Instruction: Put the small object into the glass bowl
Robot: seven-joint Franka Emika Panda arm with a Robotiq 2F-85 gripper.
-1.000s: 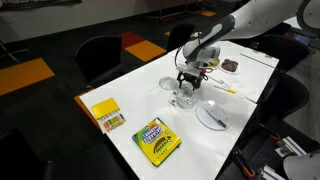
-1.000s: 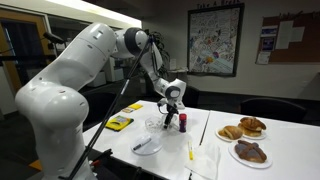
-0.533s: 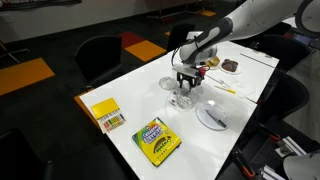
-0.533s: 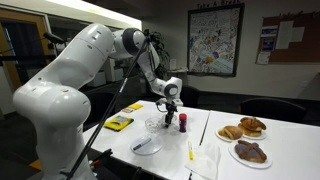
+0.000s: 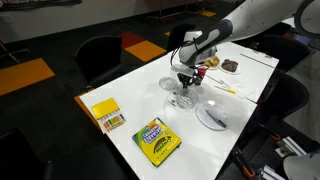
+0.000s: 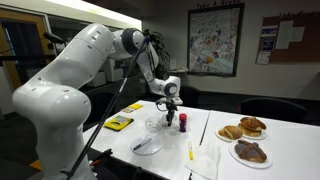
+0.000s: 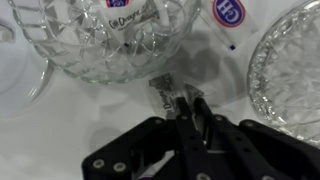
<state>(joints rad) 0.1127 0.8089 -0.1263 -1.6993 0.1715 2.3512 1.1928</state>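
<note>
End effector (image 7: 178, 98) fingers pinched together, small packet btwn them, just beside glass bowl (image 7: 105, 40) over bench (image 5: 140, 105). Small red bottle (image 6: 182, 121) stands upright on bench, near bowl, not inside.

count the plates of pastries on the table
3, all on the right in an exterior view: the two back plates hold golden pastries, the front plate a darker one. Others may hide behind the arm.
</note>
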